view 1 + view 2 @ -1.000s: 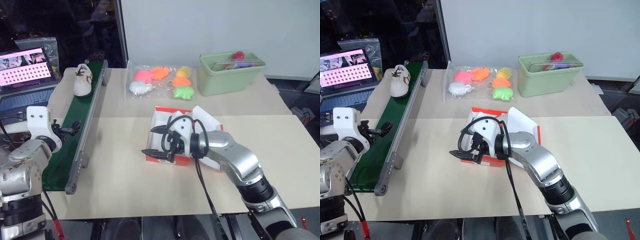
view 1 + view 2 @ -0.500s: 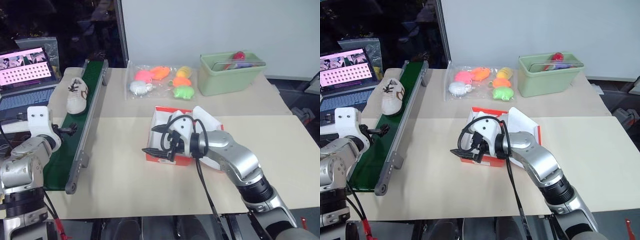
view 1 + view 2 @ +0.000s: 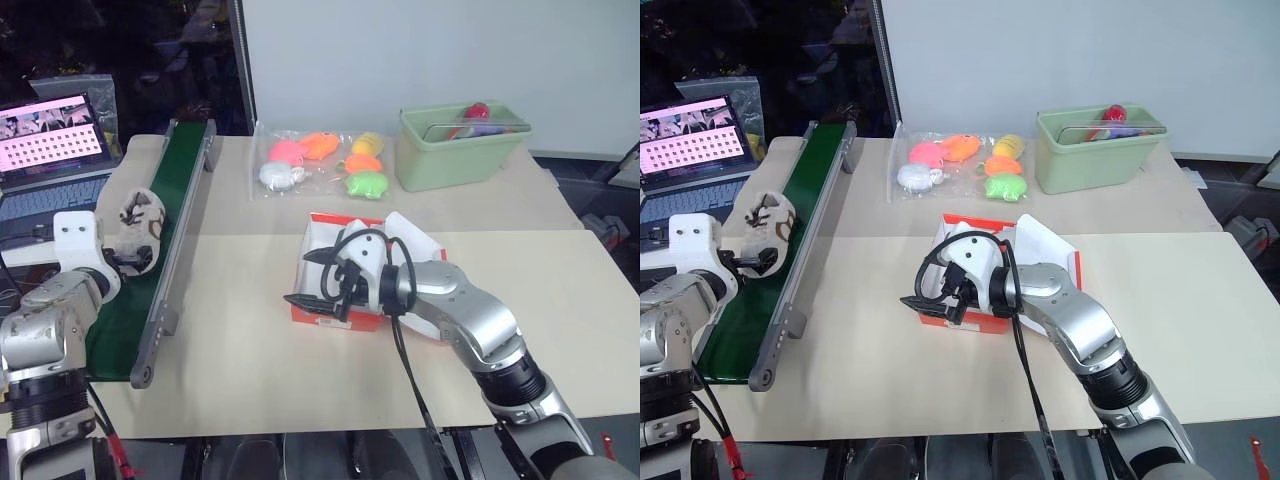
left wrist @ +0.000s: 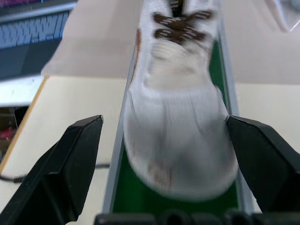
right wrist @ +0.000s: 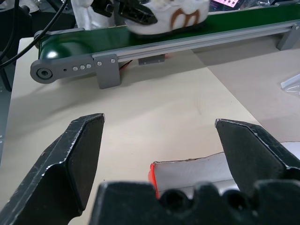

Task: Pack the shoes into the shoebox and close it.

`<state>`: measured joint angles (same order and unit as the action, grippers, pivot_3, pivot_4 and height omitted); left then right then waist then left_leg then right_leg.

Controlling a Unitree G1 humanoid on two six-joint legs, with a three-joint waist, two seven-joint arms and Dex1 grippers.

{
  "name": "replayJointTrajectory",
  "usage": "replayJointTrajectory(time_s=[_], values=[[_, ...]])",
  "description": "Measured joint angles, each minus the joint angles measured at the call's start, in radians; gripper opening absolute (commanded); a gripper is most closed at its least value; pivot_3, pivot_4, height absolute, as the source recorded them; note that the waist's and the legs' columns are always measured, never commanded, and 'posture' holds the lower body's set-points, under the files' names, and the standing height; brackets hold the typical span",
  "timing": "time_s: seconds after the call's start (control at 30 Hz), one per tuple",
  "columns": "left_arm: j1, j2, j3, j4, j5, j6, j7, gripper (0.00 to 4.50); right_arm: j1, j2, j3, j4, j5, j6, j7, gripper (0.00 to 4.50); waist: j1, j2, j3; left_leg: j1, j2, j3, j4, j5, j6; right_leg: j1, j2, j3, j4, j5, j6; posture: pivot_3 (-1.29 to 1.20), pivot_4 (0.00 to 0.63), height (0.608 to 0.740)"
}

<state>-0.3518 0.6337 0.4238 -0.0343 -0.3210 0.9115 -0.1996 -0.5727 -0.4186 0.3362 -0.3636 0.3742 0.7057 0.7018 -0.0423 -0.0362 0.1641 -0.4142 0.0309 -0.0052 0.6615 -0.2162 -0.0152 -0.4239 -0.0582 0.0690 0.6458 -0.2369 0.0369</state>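
Note:
One white shoe (image 3: 136,224) with brown side markings lies on the green conveyor belt (image 3: 178,190) at the left. Its toe points toward my left gripper (image 3: 134,257). In the left wrist view the shoe (image 4: 180,117) sits between the open fingers (image 4: 75,154) of the left gripper (image 4: 163,123). The red-orange shoebox (image 3: 318,316) stands open mid-table, its white lid flap (image 3: 415,238) leaning to the right. My right gripper (image 3: 315,285) hovers open over the box's left end, holding nothing. The box's corner (image 5: 187,169) lies just below the right gripper (image 5: 159,123).
A laptop (image 3: 55,145) stands left of the belt. A clear bag of coloured soft toys (image 3: 320,165) and a pale green bin (image 3: 462,148) sit at the back of the table. Bare tabletop lies between the belt and the box.
The shoe has travelled down the belt toward me and now lies between the left gripper's fingers. The left gripper dipped slightly. The right arm stayed still.

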Motion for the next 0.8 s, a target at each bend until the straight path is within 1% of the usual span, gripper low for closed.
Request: replayJointTrajectory(time_s=[0.07, 0.1, 0.17, 0.23, 0.3, 0.53, 0.67, 0.7, 0.73, 0.8], values=[[0.008, -0.019, -0.007, 0.001, 0.002, 0.018, 0.007, 3.98, 0.0, 0.0, -0.002, 0.0, 0.0, 0.0, -0.001, 4.5, 0.0, 0.0, 0.0, 0.0, 0.0, 0.0, 0.0, 0.0, 0.0, 0.0, 0.0, 0.0, 0.0, 0.0, 0.0, 0.0, 0.15, 0.729], [0.011, -0.024, -0.006, -0.001, 0.005, 0.026, 0.013, 3.83, 0.0, -0.002, -0.005, 0.0, 0.0, 0.0, -0.001, 4.5, 0.0, 0.0, 0.0, 0.0, 0.0, 0.0, 0.0, 0.0, 0.0, 0.0, 0.0, 0.0, 0.0, 0.0, 0.0, 0.0, 0.15, 0.729], [0.011, -0.032, -0.005, -0.022, 0.002, 0.035, 0.013, 3.26, 0.0, -0.002, -0.01, 0.0, 0.001, 0.0, -0.002, 4.5, 0.007, 0.0, 0.0, 0.001, 0.0, 0.0, 0.0, 0.0, 0.0, 0.0, 0.0, 0.0, 0.001, 0.0, 0.0, 0.0, 0.15, 0.729], [0.008, -0.039, 0.002, -0.039, 0.0, 0.052, 0.013, 2.91, 0.0, 0.0, -0.01, 0.0, 0.001, 0.001, -0.003, 4.5, 0.015, 0.0, 0.0, 0.002, -0.001, 0.0, 0.0, 0.0, 0.0, 0.002, 0.0, 0.0, 0.001, 0.0, 0.0, 0.0, 0.15, 0.729], [0.003, -0.041, 0.004, -0.04, 0.0, 0.055, 0.013, 2.69, 0.0, 0.0, -0.011, 0.0, 0.002, 0.001, -0.004, 4.5, 0.019, 0.0, 0.0, 0.005, -0.001, 0.0, 0.0, 0.0, 0.0, 0.004, 0.0, 0.0, 0.001, 0.0, 0.0, 0.0, 0.15, 0.729], [-0.009, -0.05, 0.006, -0.041, 0.001, 0.062, 0.023, 2.69, 0.0, 0.0, -0.026, 0.0, 0.002, 0.004, -0.008, 4.5, 0.027, 0.0, 0.0, 0.006, -0.001, 0.0, 0.0, 0.0, 0.0, 0.004, 0.0, 0.0, 0.002, 0.0, 0.0, 0.0, 0.15, 0.729], [-0.024, -0.078, -0.001, -0.039, 0.024, 0.036, 0.067, 2.69, 0.0, 0.0, -0.029, -0.001, 0.002, 0.004, -0.009, 4.5, 0.03, 0.0, 0.0, 0.005, -0.001, 0.0, 0.0, 0.001, -0.001, 0.004, 0.0, 0.0, 0.002, 0.0, 0.0, 0.0, 0.15, 0.729], [-0.034, -0.093, -0.01, -0.033, 0.054, -0.007, 0.105, 2.69, 0.0, 0.003, -0.03, -0.001, 0.002, 0.004, -0.01, 4.5, 0.03, 0.0, 0.0, 0.005, -0.001, 0.0, 0.0, 0.001, -0.001, 0.004, 0.0, 0.0, 0.002, 0.0, 0.0, 0.0, 0.15, 0.729], [-0.049, -0.105, -0.017, -0.032, 0.09, -0.062, 0.149, 2.69, 0.0, 0.011, -0.032, -0.001, 0.002, 0.004, -0.015, 4.5, 0.029, -0.003, 0.001, 0.003, 0.0, 0.0, 0.0, 0.001, -0.001, 0.002, 0.0, 0.0, 0.001, 0.0, -0.001, 0.0, 0.15, 0.729], [-0.076, -0.104, -0.044, -0.035, 0.161, -0.157, 0.208, 2.69, 0.0, 0.028, -0.039, 0.005, 0.003, 0.004, -0.026, 4.5, 0.029, -0.007, 0.0, 0.001, 0.0, 0.0, 0.0, 0.001, -0.001, 0.0, 0.0, 0.0, 0.001, 0.001, -0.001, 0.0, 0.15, 0.729]])
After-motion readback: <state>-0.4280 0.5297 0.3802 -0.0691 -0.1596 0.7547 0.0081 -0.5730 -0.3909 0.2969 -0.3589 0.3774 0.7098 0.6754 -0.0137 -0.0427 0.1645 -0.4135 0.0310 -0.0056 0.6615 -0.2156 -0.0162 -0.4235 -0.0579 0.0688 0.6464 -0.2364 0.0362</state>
